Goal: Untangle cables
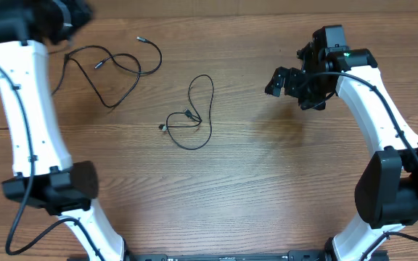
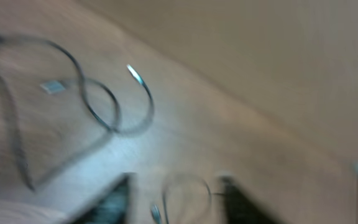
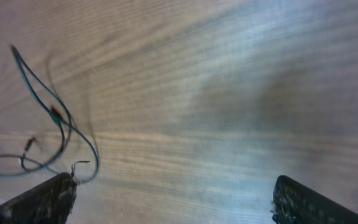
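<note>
One thin black cable (image 1: 111, 69) lies spread in loose loops at the upper left of the table, a small plug (image 1: 141, 40) at its far end. Another cable (image 1: 194, 116) lies in a narrow loop at the centre. My left gripper (image 1: 67, 18) hovers blurred at the top left corner, just beyond the first cable. In the blurred left wrist view its fingers (image 2: 114, 202) stand apart, and a small cable loop (image 2: 185, 186) shows between them, while larger loops (image 2: 98, 102) lie ahead. My right gripper (image 1: 280, 81) is open, right of the centre cable (image 3: 48, 124), with nothing between its fingers (image 3: 316, 205).
The wooden table (image 1: 267, 181) stretches between the arms, with cables on it. Thick black robot cables run down the left arm (image 1: 31, 138) and the right arm (image 1: 383, 109). The table's far edge (image 2: 229, 87) crosses the left wrist view.
</note>
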Motion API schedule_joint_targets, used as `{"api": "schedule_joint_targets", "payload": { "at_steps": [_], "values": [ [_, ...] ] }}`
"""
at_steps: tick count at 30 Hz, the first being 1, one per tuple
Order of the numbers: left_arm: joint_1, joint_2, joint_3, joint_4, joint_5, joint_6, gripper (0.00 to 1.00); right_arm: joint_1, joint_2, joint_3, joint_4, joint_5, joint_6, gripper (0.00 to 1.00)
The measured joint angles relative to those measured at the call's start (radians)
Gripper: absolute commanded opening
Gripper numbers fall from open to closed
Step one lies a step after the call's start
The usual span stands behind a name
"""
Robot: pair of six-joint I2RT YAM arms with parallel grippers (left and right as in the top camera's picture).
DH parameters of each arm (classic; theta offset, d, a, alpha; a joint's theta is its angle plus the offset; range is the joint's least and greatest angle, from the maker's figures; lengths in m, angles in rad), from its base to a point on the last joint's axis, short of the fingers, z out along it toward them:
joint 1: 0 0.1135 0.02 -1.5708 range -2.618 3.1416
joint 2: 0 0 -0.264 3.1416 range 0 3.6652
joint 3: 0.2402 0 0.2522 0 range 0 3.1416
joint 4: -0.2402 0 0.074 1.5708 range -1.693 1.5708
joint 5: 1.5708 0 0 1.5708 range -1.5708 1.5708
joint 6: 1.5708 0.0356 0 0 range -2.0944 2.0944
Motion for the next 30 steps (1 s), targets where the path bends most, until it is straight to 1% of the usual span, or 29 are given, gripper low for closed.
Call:
{"api": "schedule_joint_targets", "payload": {
  "at_steps": [1,4,8,11,14,15,18,20,23,26,30],
  "values": [
    [-0.03,0.002,0.0,-0.019,-0.002,0.002,0.99,0.0,0.0,0.0,-0.014,0.0,0.0,1.0],
    [-0.126,0.022,0.0,-0.078,-0.009,0.033,1.0,-0.006,0.0,0.0,-0.044,0.011,0.0,1.0],
    [-0.239,0.056,0.0,-0.185,-0.053,0.072,0.99,-0.026,0.0,0.0,-0.066,0.047,0.0,1.0],
    [-0.322,0.097,0.0,-0.267,-0.056,0.079,0.99,-0.039,0.0,0.0,-0.071,0.082,0.0,1.0],
    [-0.385,0.144,0.0,-0.3,-0.065,0.073,1.0,-0.043,0.0,0.0,-0.071,0.108,0.0,1.0],
    [-0.406,0.162,0.0,-0.314,-0.079,0.048,1.0,-0.043,0.0,0.0,-0.07,0.113,0.0,1.0],
    [-0.459,0.224,-0.005,-0.385,-0.14,-0.126,1.0,-0.043,0.0,0.0,-0.07,0.122,0.0,1.0],
    [-0.483,0.271,-0.005,-0.385,-0.165,-0.265,0.99,-0.043,0.0,0.0,-0.07,0.123,0.0,1.0],
    [-0.507,0.338,-0.006,-0.377,-0.188,-0.417,1.0,-0.043,0.0,0.0,-0.071,0.131,-0.001,1.0],
    [-0.527,0.401,-0.006,-0.342,-0.201,-0.5,1.0,-0.043,0.0,0.0,-0.069,0.134,0.0,1.0],
    [-0.541,0.485,-0.008,-0.311,-0.208,-0.555,1.0,-0.043,0.0,0.0,-0.067,0.141,0.0,1.0]
  ]
}}
